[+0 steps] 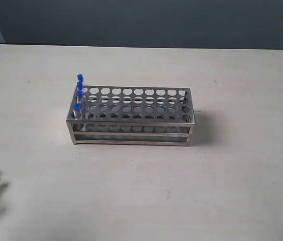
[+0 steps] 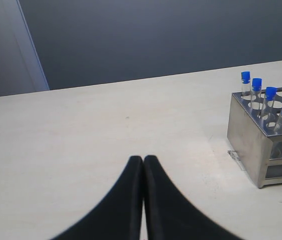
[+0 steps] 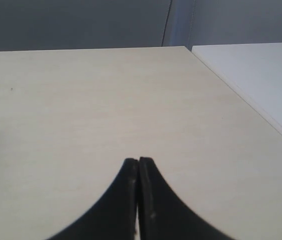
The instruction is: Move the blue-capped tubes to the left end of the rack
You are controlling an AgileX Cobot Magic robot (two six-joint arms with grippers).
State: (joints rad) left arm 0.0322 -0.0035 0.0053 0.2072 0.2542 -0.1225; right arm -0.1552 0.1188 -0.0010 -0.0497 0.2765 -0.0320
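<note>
At the left end of the rack (image 1: 131, 124) stand four blue-capped tubes (image 1: 80, 93); left gripper (image 2: 143, 159) and right gripper (image 3: 138, 161) clenched, empty

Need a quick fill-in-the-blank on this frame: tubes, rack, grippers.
1. The rack holds ____ blue-capped tubes.
2. In the exterior view, the tubes stand at the rack's ____ end.
3. The left gripper and right gripper are both ____, holding nothing.
Missing words: four; left; shut.
</note>
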